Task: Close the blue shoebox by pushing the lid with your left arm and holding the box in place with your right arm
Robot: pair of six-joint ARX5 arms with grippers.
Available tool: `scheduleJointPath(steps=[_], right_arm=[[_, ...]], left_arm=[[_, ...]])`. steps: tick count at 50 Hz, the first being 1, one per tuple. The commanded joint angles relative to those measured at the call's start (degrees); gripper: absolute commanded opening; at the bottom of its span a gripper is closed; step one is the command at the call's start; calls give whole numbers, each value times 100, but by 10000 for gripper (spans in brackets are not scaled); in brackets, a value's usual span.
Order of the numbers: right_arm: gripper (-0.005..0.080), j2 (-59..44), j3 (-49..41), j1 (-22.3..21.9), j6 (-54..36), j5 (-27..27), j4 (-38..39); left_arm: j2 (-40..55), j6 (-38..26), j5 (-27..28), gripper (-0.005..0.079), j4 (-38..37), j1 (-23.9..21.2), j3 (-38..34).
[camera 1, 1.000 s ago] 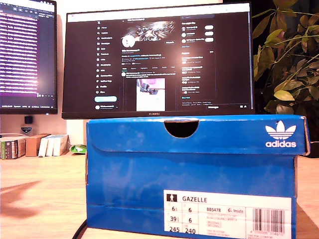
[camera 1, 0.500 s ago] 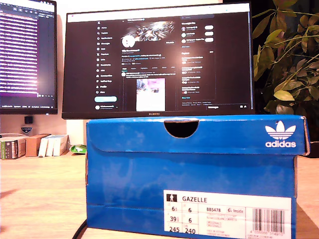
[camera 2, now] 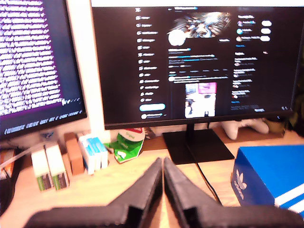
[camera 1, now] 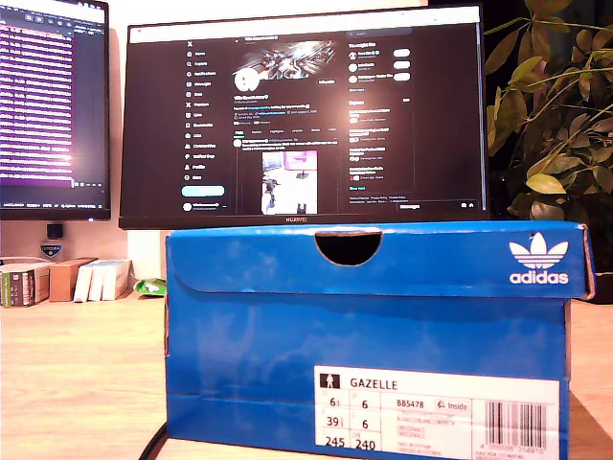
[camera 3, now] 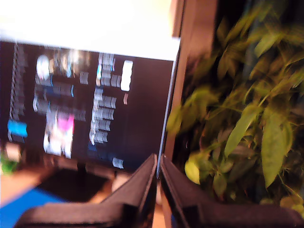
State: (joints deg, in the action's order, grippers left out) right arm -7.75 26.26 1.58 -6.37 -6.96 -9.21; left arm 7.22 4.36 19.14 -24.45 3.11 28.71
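- Now the blue Adidas shoebox (camera 1: 369, 340) is seen filling the lower part of the exterior view, standing on a wooden desk (camera 1: 77, 374), with its lid (camera 1: 374, 259) lying flat and closed on top.
- A white size label (camera 1: 436, 410) marked GAZELLE is shown on the box's near face, and a half-round notch (camera 1: 349, 247) is cut in the lid's front edge.
- No arm is caught in the exterior view.
- My first gripper (camera 2: 163, 164) is seen in the first wrist view with its fingers pressed together, nothing between them, held above the desk and apart from the box's corner (camera 2: 268, 180).
- My second gripper (camera 3: 157, 161) is likewise shown with fingers brought together and nothing held; that view is blurred.
- Behind the box a Huawei monitor (camera 1: 305, 115) is lit with a dark web page, and a second screen (camera 1: 53, 105) is seen at the exterior view's left.
- A leafy plant (camera 1: 556, 115) is seen at the exterior view's right.
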Motion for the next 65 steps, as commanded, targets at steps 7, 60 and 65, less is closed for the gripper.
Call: scheduleJointPath(steps=[7,60,65], right_arm=[[34,190,-726,-26,367,13,-50],[34,763,-2293,66,120,612,678],[34,763,-2459,66,109,640,673]], left_arm=[[-330,289,-111,-19,275,-13,-619],[-772,275,-1703,-19,1821,-52,-2586],[-772,240,-1705,-19,1779,-81,-2684]])
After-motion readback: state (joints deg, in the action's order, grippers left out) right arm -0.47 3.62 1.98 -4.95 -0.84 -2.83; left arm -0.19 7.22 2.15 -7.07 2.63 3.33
